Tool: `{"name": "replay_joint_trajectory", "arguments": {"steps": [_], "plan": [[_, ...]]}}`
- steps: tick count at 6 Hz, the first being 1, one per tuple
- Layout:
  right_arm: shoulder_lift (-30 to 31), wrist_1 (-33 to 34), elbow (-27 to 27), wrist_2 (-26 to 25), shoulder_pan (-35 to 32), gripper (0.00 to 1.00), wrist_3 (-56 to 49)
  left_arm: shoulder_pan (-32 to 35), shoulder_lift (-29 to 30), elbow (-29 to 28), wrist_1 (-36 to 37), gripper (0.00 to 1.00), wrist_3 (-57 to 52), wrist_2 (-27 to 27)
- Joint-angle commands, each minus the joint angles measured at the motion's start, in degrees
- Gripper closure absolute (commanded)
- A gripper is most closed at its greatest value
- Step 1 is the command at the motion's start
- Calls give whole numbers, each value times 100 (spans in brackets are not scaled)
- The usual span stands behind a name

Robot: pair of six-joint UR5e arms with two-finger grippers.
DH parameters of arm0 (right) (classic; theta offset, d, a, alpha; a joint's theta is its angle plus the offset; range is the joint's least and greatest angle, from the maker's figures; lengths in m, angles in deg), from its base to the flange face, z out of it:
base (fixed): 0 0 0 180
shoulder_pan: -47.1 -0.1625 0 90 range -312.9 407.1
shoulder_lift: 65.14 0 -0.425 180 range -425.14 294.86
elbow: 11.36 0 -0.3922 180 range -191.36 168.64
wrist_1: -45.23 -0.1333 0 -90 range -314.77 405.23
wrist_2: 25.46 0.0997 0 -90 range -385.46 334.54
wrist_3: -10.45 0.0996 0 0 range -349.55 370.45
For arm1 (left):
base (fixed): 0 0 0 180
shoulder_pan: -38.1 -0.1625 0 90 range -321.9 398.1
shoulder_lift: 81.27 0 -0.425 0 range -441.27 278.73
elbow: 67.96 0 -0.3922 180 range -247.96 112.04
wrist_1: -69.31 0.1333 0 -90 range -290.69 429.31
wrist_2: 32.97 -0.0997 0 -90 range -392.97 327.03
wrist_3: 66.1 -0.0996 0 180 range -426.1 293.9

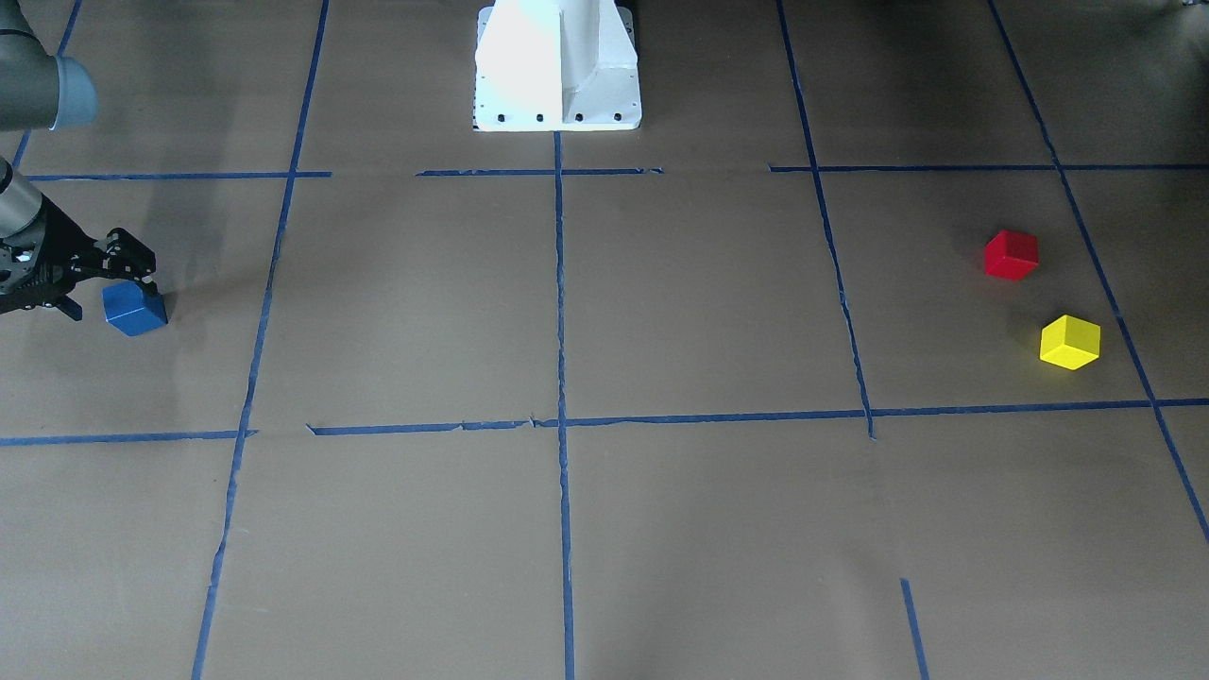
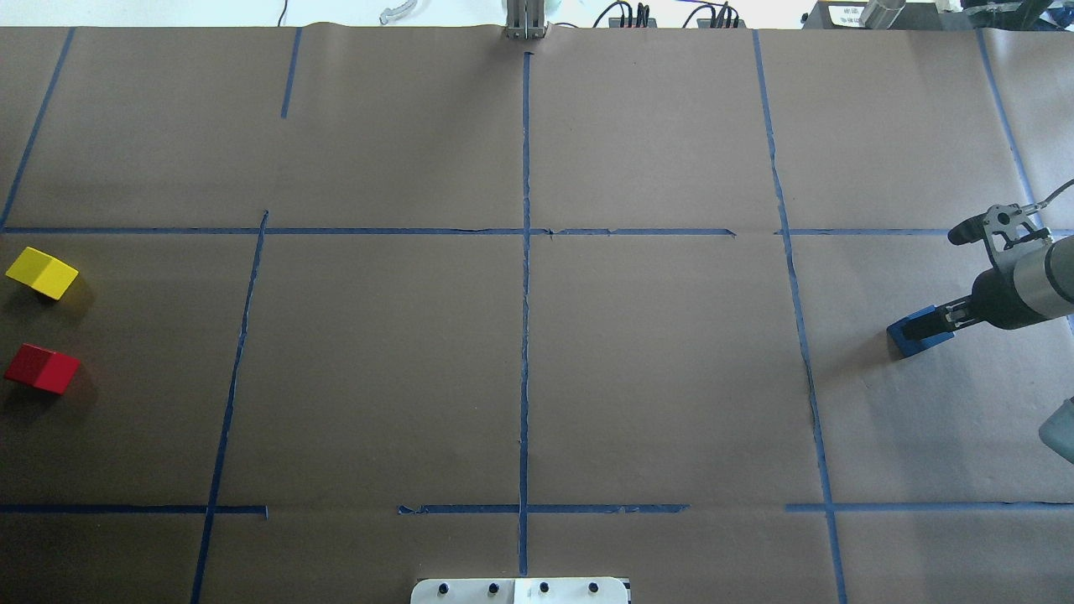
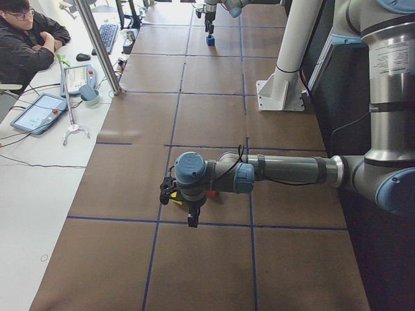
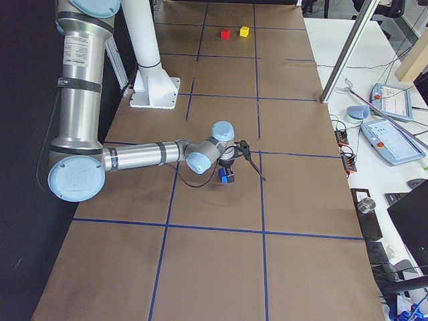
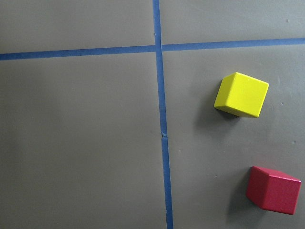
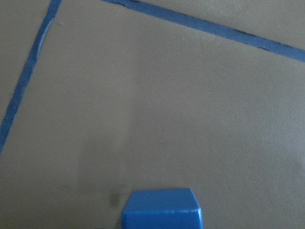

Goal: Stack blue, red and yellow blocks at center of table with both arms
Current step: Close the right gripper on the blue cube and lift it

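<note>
The blue block point(image 1: 135, 310) sits on the table at the robot's far right; it also shows in the overhead view point(image 2: 921, 329) and at the bottom of the right wrist view point(image 6: 162, 209). My right gripper point(image 1: 111, 293) is low over it, one finger over the block and the other off to its side, and looks open. The red block point(image 1: 1011, 255) and the yellow block point(image 1: 1070, 342) lie close together at the robot's far left, and the left wrist view shows both below it: yellow point(image 5: 241, 94) and red point(image 5: 273, 190). My left gripper point(image 3: 192, 217) hangs above them; I cannot tell whether it is open or shut.
The white robot base point(image 1: 557, 66) stands at the table's near-robot edge, centre. Blue tape lines point(image 2: 525, 277) divide the brown paper into squares. An operator point(image 3: 26, 39), tablets and a metal pole point(image 3: 97, 45) are beside the table's far side.
</note>
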Motion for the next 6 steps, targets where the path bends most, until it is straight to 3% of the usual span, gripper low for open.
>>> {"name": "replay_joint_trajectory", "arguments": {"steps": [1, 2, 3, 5, 6], "plan": [[-38, -2, -135, -111, 100, 17, -42, -9, -3, -3, 0, 0, 0, 0], [-38, -2, -118, -112, 109, 56, -42, 0, -3, -3, 0, 0, 0, 0], [-38, -2, -117, -120, 109, 76, -42, 0, -3, 6, 0, 0, 0, 0], [-73, 51, 249, -112, 100, 100, 150, -9, -3, 32, 0, 0, 9, 9], [-378, 408, 443, -94, 117, 100, 490, -9, -3, 41, 0, 0, 9, 9]]}}
